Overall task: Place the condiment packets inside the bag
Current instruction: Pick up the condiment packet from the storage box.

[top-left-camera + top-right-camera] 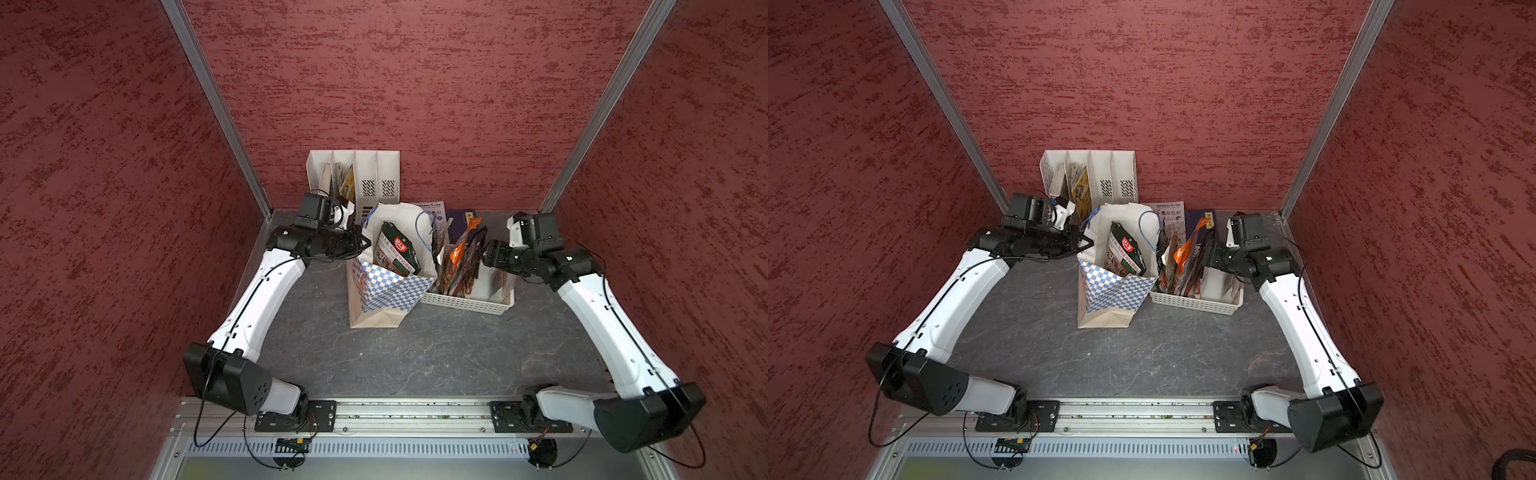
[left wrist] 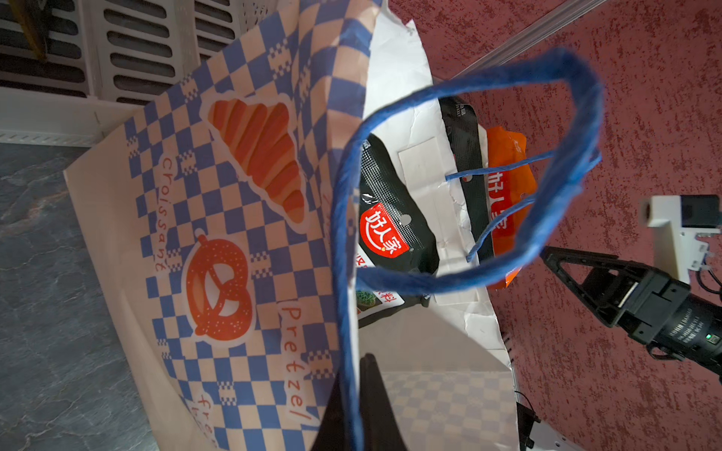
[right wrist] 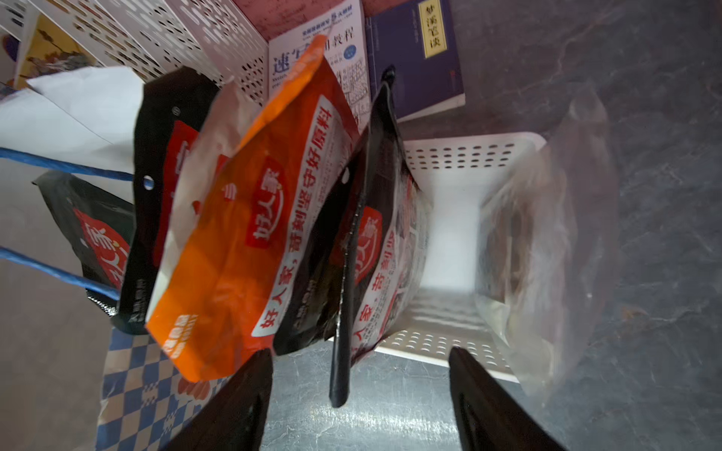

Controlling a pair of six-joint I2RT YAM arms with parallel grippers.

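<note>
At bag [image 1: 386,286] rim, left claw [image 1: 366,242] pinched paper; right claw [image 3: 357,351] spread before condiment packets [image 3: 242,242]; next move probably needed closing on one

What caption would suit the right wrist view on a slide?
Open right gripper facing condiment packets standing in the white basket, beside the checkered bag.

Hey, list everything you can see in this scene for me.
bag: one, blue-white checked, mid-table towards the back
black packet: one, inside bag
basket packets: several, orange and black, standing in basket
basket: one, white, right of bag
file holder: one, white, back wall, papers inside
books: two, white and navy, flat behind basket
table: grey
left tool: black, shut on bag's paper rim
right tool: black, open, at the basket packets
</note>
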